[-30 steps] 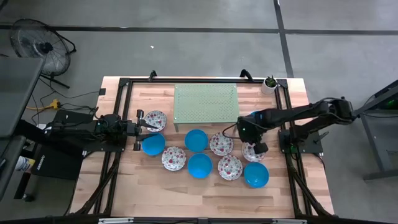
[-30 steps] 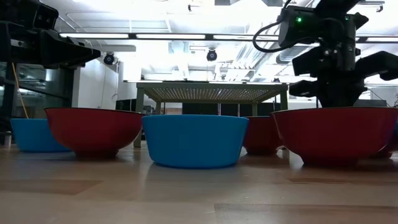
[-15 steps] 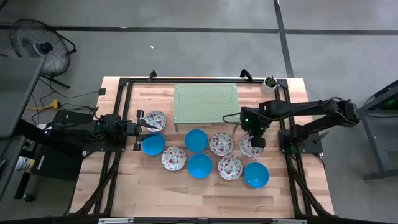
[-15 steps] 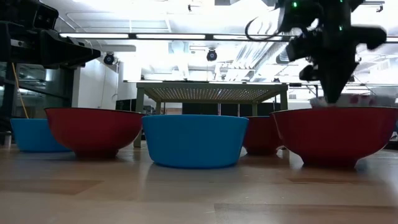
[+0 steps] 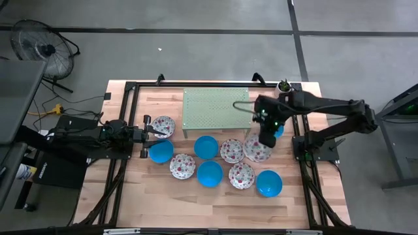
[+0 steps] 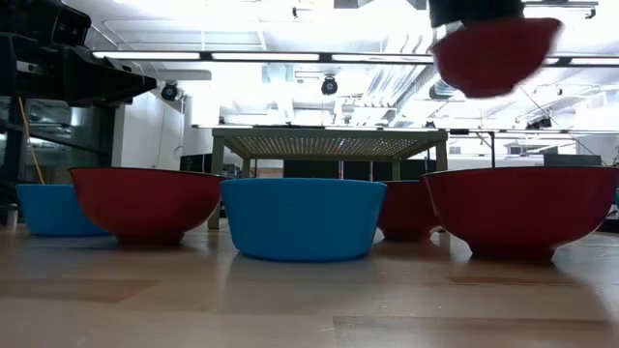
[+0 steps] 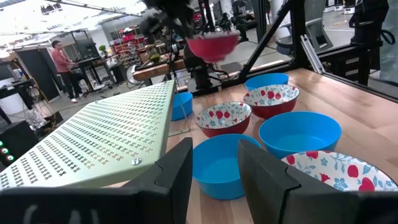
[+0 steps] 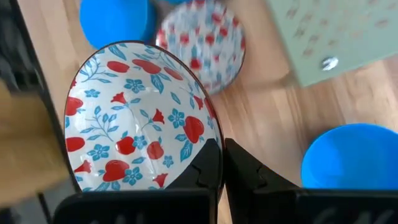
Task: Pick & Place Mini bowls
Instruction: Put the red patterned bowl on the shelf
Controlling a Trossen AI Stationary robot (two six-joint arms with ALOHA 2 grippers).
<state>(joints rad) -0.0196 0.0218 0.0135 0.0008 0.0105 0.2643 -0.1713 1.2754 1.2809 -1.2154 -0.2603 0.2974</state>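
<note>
Right hand (image 8: 219, 163) pinched tight on floral bowl (image 8: 140, 118) rim; keep level, lift clear toward green stand (image 5: 216, 108).

Right arm reaches in from right side, bent toward table centre, wrist pointing down. Right gripper (image 5: 267, 138) well above tabletop, fingers (image 8: 208, 168) pinched together on rim of floral bowl (image 8: 134, 121), bowl lifted clear of table.

Left arm lies low at left side, stretched level toward centre. Left gripper (image 5: 157, 132) partly open, fingers (image 7: 177, 180) apart, holding nothing.
</note>
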